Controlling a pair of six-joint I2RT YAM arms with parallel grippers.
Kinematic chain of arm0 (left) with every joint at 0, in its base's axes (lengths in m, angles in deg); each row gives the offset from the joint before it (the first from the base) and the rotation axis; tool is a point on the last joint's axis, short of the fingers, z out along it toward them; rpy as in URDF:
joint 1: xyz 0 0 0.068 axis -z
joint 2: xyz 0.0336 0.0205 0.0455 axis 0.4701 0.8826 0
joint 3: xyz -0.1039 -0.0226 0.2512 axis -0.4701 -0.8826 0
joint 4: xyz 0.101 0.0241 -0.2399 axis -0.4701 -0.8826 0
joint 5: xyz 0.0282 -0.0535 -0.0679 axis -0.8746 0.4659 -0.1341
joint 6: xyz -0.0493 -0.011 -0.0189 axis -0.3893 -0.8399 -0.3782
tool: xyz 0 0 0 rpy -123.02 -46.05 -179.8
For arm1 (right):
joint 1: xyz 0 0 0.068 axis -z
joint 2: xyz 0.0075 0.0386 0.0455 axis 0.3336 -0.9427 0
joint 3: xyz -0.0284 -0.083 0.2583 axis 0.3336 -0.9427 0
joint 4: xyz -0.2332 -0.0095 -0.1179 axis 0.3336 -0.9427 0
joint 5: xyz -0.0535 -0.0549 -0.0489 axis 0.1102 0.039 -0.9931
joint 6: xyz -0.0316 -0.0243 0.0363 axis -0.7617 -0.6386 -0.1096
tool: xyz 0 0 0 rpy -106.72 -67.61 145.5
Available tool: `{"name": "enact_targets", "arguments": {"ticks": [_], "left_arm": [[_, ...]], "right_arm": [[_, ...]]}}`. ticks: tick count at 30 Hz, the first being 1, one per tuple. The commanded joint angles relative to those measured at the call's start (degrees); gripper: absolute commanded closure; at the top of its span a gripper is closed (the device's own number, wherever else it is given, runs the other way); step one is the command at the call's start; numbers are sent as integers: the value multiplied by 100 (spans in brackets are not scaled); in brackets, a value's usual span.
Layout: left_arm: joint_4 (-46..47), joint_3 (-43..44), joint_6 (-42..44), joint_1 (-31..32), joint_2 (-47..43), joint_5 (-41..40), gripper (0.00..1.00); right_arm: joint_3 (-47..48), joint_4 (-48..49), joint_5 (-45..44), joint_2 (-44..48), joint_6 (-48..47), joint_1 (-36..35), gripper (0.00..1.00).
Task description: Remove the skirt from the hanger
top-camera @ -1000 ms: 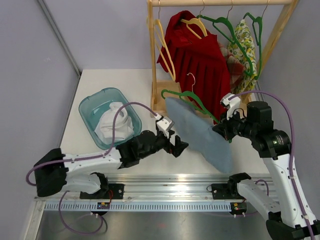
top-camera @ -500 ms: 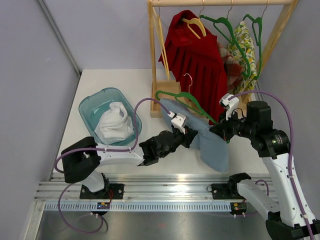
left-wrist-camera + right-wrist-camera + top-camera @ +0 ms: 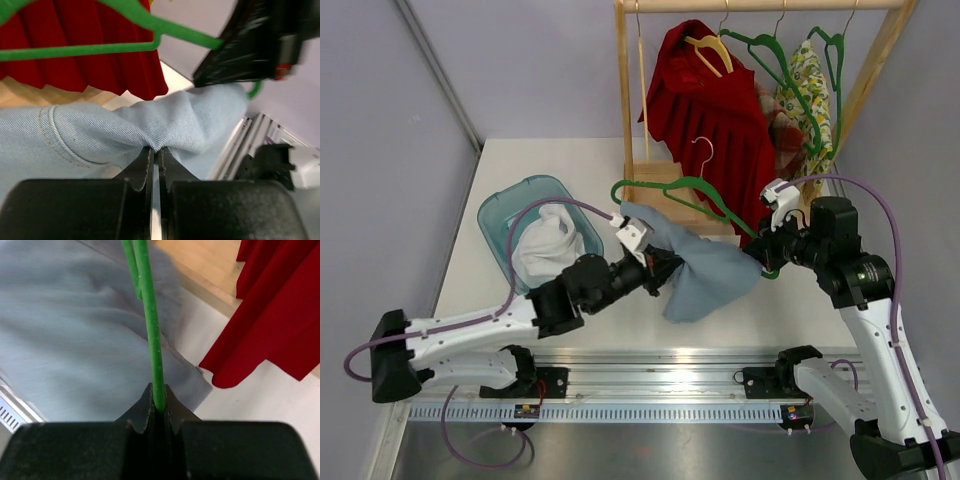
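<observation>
At the bottom of the top view a metal rail runs across the frame, with both arm bases on it. Just above it, the left arm reaches from the lower left toward the middle. Its left gripper is pinched tight on a fold of the light blue denim skirt, and the cloth bunches up where the two black fingers meet.

The skirt hangs in the middle of the frame, above the white table. It spreads from the left gripper across to the right gripper. The right arm comes up along the right edge of the frame. Its jaws are clamped narrowly on the thin bar of the green hanger, near the hanger's right end.

The hanger slants from centre frame down to the right, directly over the skirt, with its metal hook pointing up.

At centre left, a teal basin sits on the table, holding a crumpled white cloth.

Farthest back, at the upper right, is a wooden rack. A red pleated garment hangs on it, with more hangers and a patterned garment beside it.
</observation>
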Motion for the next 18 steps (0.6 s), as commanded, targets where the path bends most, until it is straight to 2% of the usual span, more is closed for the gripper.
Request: {"name": "enact_targets", "arguments": {"ticks": [1,6,9,18], "left_arm": [[-588,-42,339,24,-1049,351,100],[-1284,-78,506,24,-2358,8,100],[-1575,-8,568,33,-2808,8,100],[-2059,432,620,24,-3258,491,100]], "right_arm": [[-13,837,-658,-95,-54,159,100],[-74,943,-702,-218,-72,203,100],[-75,961,-755,-279,-98,230,100],[-110,1005,-817,-367,-133,247,100]]}}
